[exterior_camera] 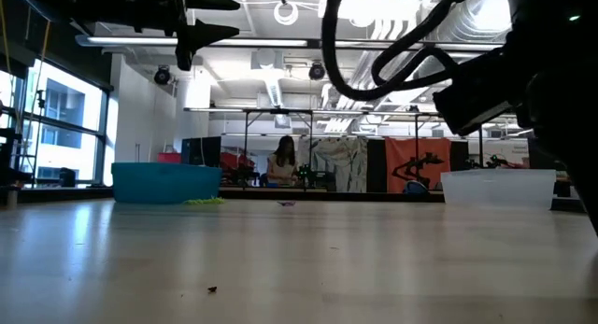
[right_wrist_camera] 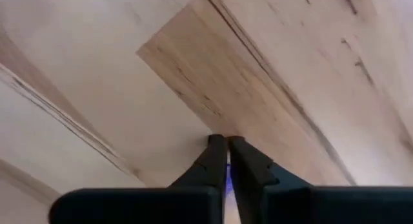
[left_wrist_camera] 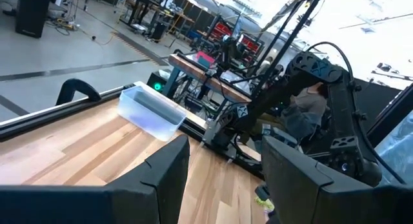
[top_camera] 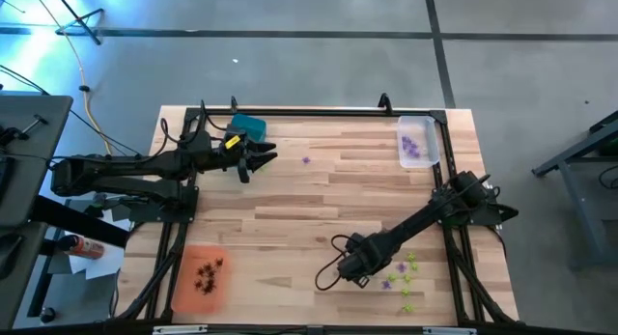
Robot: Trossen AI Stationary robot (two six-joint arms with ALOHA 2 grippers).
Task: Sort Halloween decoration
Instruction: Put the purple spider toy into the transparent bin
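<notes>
Right claw (right_wrist_camera: 226, 146) pinches a purple trinket (right_wrist_camera: 226, 175), hidden overhead.

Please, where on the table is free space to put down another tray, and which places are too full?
The widest bare wood is the table's middle, between the left gripper, the orange tray and the right gripper, with only one purple trinket near the far side. Crowded: the near right corner with loose green and purple trinkets, and the far corners holding the teal tray and clear tray.
</notes>
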